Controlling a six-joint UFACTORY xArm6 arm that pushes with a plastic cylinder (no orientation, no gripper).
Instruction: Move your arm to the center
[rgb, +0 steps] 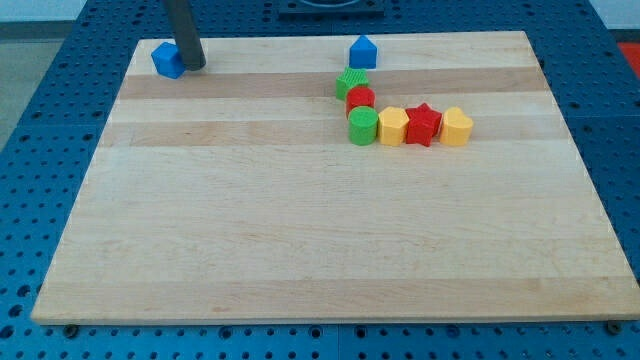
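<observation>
My dark rod comes down at the view's top left, and my tip (193, 66) rests on the wooden board (300, 230). It touches the right side of a blue cube (167, 60). A blue house-shaped block (362, 52) stands at the top middle. Below it a green star-like block (351, 83), a red cylinder (360, 99) and a green cylinder (363, 126) run downward. To their right lie a yellow block (392, 126), a red star (423, 123) and a yellow block (456, 127) in a row.
The board lies on a blue perforated table (40, 150). Its edges run near all four sides of the view.
</observation>
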